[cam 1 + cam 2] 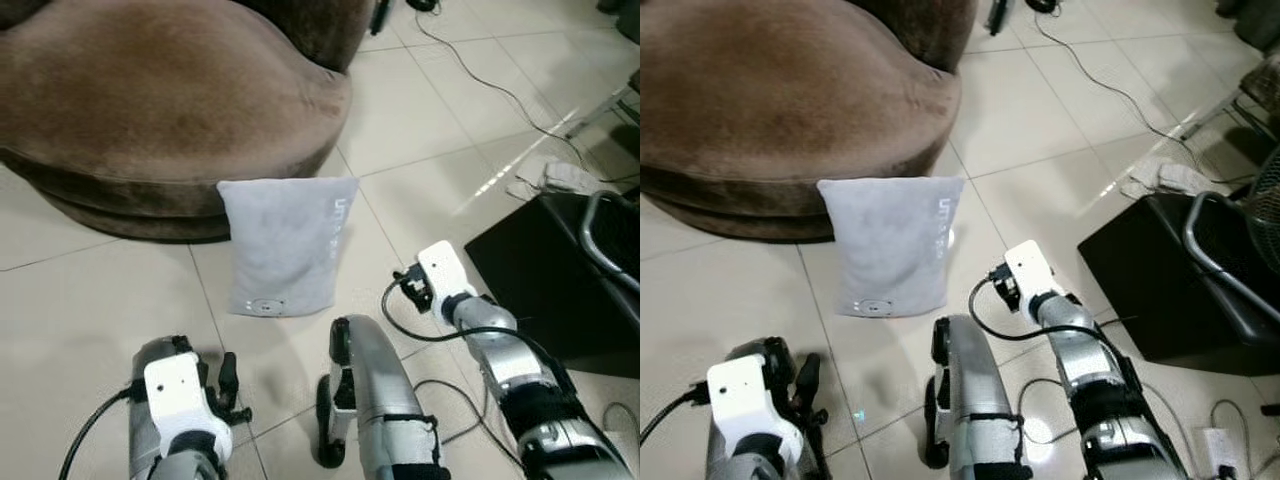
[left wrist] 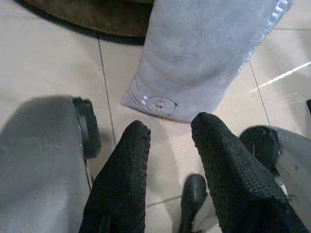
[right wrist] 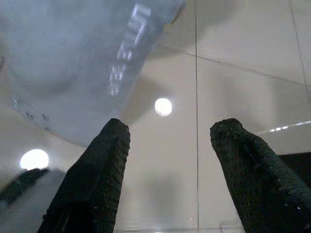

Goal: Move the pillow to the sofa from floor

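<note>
The grey pillow (image 1: 285, 245) leans on the brown sofa (image 1: 150, 90), still on the floor, ungrasped; both grippers' fingers (image 2: 121, 179) gape near it

Glossy cream floor tiles (image 1: 90, 310) reflect window light, crossed by a black cable (image 1: 480, 75), with a crumpled white cloth (image 1: 552, 178) beside a black case (image 1: 545, 270).

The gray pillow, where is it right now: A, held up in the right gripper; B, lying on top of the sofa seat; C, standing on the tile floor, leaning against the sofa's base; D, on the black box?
C: the gray pillow stands on the floor against the brown sofa.
</note>
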`<state>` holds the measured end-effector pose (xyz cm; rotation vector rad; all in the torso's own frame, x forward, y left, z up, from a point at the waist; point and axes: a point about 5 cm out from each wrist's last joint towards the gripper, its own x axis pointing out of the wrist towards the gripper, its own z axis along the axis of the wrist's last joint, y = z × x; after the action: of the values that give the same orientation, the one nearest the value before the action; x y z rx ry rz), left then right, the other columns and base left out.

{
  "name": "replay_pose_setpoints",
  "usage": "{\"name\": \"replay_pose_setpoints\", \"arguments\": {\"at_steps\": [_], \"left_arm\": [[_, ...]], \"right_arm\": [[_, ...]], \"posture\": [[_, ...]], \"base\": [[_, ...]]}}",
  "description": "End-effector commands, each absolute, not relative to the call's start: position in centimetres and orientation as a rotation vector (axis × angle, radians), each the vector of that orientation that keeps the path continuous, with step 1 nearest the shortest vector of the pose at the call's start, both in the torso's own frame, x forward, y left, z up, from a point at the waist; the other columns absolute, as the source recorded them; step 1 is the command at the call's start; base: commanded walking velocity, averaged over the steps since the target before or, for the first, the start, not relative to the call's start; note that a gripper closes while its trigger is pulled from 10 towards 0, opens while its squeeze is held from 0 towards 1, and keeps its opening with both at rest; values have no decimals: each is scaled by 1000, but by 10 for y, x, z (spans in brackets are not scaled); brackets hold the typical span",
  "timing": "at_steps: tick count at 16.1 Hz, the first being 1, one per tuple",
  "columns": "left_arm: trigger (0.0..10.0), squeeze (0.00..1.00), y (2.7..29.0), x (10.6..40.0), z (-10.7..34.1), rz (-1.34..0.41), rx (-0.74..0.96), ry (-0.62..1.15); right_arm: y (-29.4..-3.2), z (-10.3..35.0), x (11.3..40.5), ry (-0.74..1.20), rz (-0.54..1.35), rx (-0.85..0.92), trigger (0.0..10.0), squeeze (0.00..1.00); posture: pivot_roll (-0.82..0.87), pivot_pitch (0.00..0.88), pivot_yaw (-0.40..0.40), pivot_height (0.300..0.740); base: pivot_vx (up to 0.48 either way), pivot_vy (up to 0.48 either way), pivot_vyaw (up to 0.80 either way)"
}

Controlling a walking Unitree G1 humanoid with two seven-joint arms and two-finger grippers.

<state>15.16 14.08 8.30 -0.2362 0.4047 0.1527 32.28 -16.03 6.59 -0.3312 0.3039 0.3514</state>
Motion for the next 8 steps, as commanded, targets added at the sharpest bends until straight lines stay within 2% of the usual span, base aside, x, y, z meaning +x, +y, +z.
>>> {"name": "replay_pose_setpoints", "arguments": {"at_steps": [1, 5, 8], "left_arm": [[10000, 0, 132, 157, 80, 136, -285, 407], [10000, 0, 135, 177, 81, 107, -253, 366], [10000, 0, 140, 204, 89, 76, -189, 289]], "right_arm": [[-172, 64, 319, 330, 310, -306, 10000, 0], [-170, 86, 312, 249, 286, -285, 10000, 0], [-156, 90, 316, 223, 264, -237, 10000, 0]], "posture": [[-51, 227, -226, 543], [-52, 170, -195, 543], [-35, 101, -150, 543]], "base": [[0, 0, 0], [0, 0, 0], [0, 0, 0]]}}
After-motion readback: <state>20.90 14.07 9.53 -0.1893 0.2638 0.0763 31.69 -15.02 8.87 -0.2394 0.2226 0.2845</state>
